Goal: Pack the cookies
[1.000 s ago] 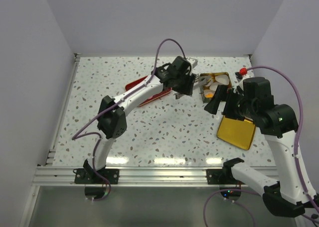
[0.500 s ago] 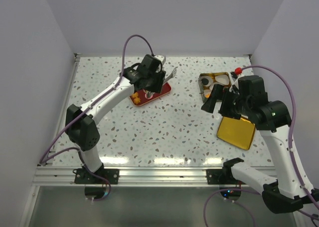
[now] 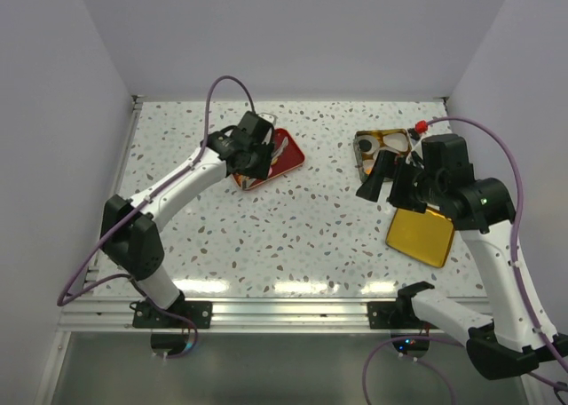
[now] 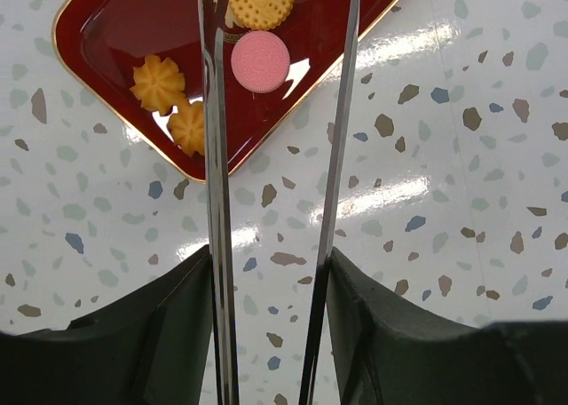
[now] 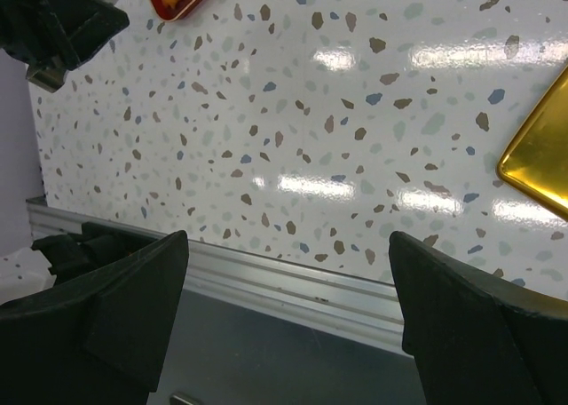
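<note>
The left gripper (image 4: 266, 285) hangs over the tray (image 4: 106, 23), its fingers closed on a pair of metal tongs (image 4: 216, 201) that reach out over it. The tong blades stand apart. The pink cookie (image 4: 260, 60) lies on the tray between them, with the left blade just beside it and the right blade clear of it, so it is not pinched.

Four cookies (image 4: 159, 83) show on the tray in the wrist view. There is the pink one and a round pale orange one just beyond it, partly behind the left blade. Two orange flower-shaped ones touch each other near the tray's edge, outside the blades.

From above, the tray sits on the speckled table (image 3: 302, 236). Well to the right of the tray stands an open gold tin (image 3: 358, 147), with something dark and something orange inside, too small to make out. The right gripper (image 3: 388, 185) hovers at the tin's near side, fingers spread wide with nothing between them. A gold lid (image 3: 421, 234) lies flat, further right of the tray and nearer the arms.
</note>
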{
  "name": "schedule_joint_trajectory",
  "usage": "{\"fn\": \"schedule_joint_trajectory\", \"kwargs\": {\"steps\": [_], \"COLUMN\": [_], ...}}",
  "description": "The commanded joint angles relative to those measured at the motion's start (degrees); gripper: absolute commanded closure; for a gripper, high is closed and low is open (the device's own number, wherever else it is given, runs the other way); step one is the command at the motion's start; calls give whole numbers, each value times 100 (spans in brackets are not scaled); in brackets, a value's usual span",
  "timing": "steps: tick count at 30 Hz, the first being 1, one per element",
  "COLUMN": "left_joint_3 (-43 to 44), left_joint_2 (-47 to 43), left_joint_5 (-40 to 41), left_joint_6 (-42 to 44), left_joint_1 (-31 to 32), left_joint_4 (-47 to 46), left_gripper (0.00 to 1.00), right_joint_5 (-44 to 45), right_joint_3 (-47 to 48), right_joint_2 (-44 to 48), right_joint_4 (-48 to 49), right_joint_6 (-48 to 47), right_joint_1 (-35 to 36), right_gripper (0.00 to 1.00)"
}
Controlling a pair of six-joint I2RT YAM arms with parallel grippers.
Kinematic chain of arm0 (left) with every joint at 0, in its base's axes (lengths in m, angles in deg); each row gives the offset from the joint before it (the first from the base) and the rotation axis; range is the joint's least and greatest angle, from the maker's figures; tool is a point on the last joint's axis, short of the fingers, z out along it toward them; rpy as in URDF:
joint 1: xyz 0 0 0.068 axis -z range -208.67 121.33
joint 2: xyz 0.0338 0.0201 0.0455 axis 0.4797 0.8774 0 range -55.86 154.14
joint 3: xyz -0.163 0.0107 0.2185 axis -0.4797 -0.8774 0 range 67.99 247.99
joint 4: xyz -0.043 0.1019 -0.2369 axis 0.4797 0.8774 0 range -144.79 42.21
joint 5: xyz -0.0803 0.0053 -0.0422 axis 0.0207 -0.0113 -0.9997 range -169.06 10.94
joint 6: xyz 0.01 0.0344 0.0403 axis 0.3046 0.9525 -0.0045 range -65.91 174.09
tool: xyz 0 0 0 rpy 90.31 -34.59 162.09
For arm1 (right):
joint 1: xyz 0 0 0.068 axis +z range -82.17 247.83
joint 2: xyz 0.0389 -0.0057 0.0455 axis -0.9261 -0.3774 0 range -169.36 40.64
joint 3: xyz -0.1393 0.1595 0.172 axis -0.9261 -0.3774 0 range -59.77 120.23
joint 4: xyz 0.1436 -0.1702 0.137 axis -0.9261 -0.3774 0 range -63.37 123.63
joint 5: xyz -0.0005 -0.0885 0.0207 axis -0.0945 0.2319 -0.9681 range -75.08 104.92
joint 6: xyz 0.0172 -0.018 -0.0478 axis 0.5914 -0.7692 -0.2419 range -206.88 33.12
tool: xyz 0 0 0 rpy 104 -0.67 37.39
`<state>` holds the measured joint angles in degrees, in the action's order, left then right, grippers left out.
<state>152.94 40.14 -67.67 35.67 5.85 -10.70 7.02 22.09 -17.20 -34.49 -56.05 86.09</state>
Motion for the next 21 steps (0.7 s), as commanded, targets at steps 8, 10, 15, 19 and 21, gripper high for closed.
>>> {"fn": "schedule_joint_trajectory", "kwargs": {"steps": [8, 10, 15, 19, 21], "left_joint_3": [-215, -242, -303, -373, -400], "left_joint_2": [-258, -240, -144, -56, 14], "left_joint_5": [310, 345, 328, 319, 328], "left_joint_6": [66, 66, 57, 49, 40], "left_joint_1": [-42, -42, -42, -42, -42], "left_joint_4": [-68, -68, -103, -129, -121], "left_gripper": [45, 45, 45, 45, 46], "right_joint_5": [-212, -221, -229, -229, -221], "right_joint_3": [-21, -39, -57, -65, -74], "right_joint_2": [-25, -25, -8, -25, -16], "right_joint_4": [123, 106, 88, 88, 88], "right_joint_6": [-42, -51, -42, -42, -33], "right_joint_1": [-16, -16, -16, -7, -16], "right_gripper": [1, 1, 1, 1, 1]}}
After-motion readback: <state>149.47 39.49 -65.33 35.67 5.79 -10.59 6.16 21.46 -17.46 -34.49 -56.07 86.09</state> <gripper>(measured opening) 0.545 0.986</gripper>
